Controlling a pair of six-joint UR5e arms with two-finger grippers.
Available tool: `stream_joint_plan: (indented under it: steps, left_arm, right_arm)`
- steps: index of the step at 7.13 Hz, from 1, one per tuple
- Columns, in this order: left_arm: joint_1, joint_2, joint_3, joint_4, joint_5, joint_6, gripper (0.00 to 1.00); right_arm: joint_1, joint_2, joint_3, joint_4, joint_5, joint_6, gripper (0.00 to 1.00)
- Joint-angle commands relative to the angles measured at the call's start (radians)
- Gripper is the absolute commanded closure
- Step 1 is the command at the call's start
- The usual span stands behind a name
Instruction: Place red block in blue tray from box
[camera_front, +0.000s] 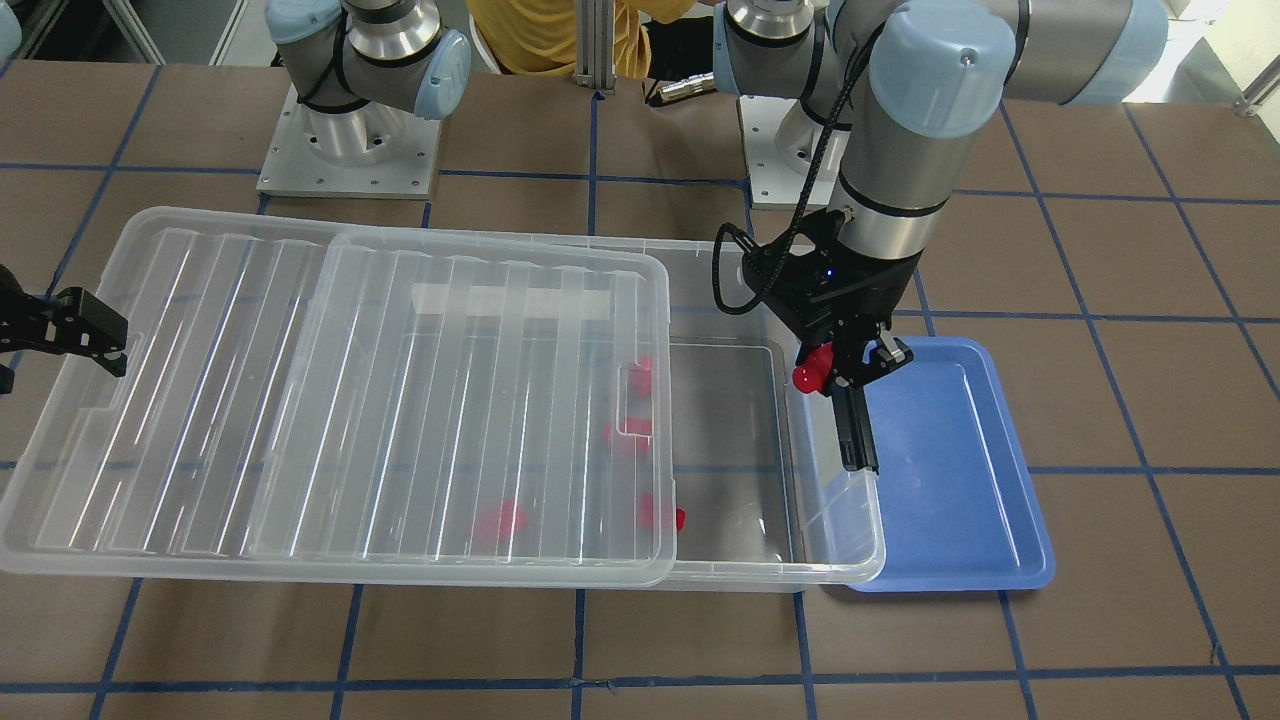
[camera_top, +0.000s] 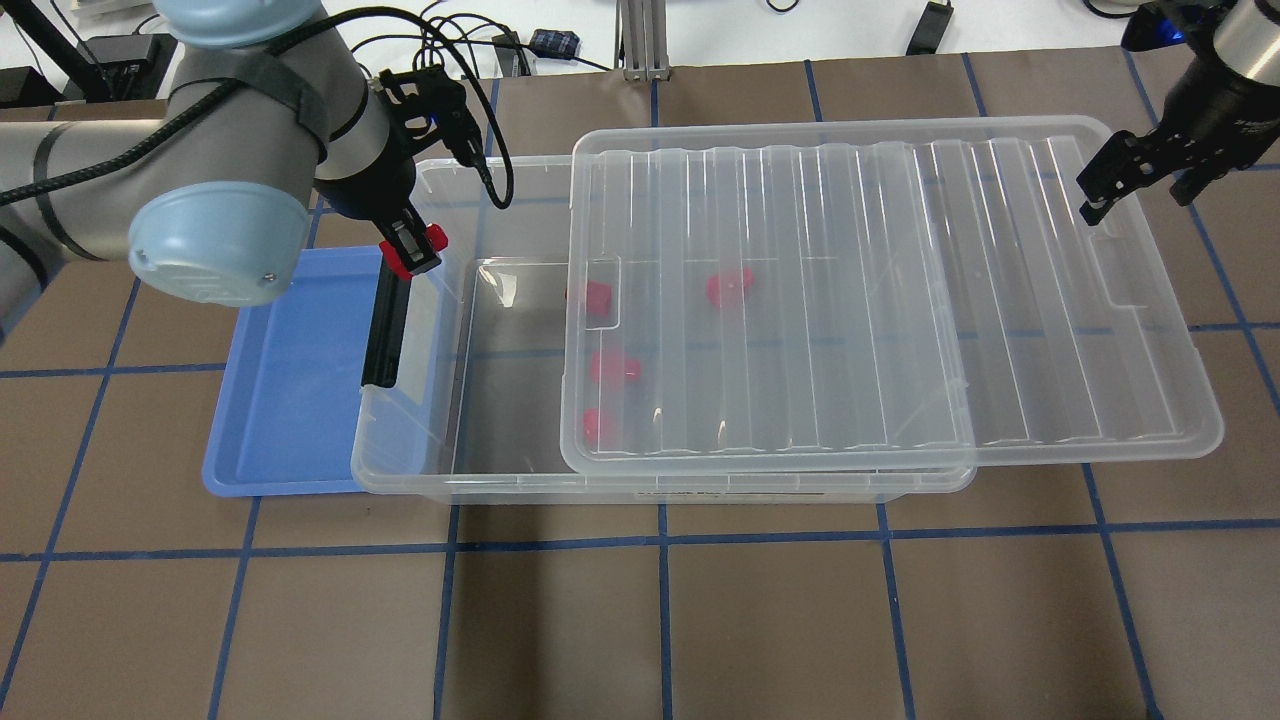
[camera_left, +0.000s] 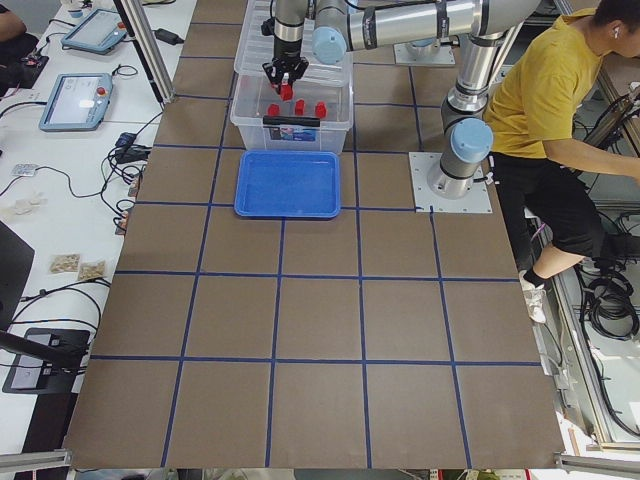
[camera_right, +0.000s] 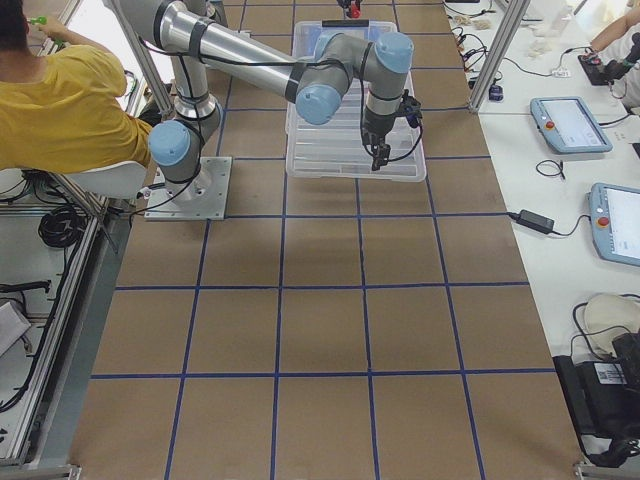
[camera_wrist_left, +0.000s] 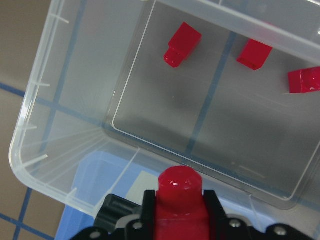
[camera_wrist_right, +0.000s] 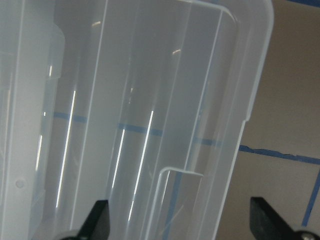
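Note:
My left gripper (camera_top: 415, 250) is shut on a red block (camera_top: 432, 240), held up over the box's end wall, right where the box (camera_top: 450, 478) meets the blue tray (camera_top: 290, 400). The left wrist view shows the red block (camera_wrist_left: 179, 192) clamped between the fingers, nub outward, with the box rim and the tray below. Several more red blocks (camera_top: 598, 297) lie in the box, partly under the clear ribbed lid (camera_top: 900, 300), which is slid sideways off the box. My right gripper (camera_top: 1140, 195) hangs open over the lid's far end, with nothing between its fingers (camera_wrist_right: 100, 220).
A black latch (camera_top: 385, 330) hangs on the box's short side next to the tray. The lid overhangs the box toward the right arm. A person in a yellow shirt (camera_left: 550, 80) sits behind the robot bases. Brown table with blue tape lines surrounds everything.

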Motion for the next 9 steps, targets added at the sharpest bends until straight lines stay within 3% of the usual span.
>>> stream_joint_plan:
  steps: [1,4,6,9]
  left_arm:
    - [0.013,0.033,0.000,-0.007,0.055,-0.250,1.00]
    - [0.194,0.035,-0.014,-0.065,0.058,-0.291,1.00]
    - [0.360,-0.030,-0.052,-0.035,-0.053,-0.311,1.00]
    - [0.368,-0.184,-0.097,0.104,-0.060,-0.476,1.00]
  right_arm:
    - [0.001,-0.004,0.007,0.003,0.012,0.004,0.00]
    - [0.086,-0.042,0.005,0.071,0.017,0.134,0.00]
    - [0.249,-0.071,0.005,0.062,0.015,0.301,0.00]
    - [0.329,-0.165,0.017,0.100,0.015,0.331,0.00]
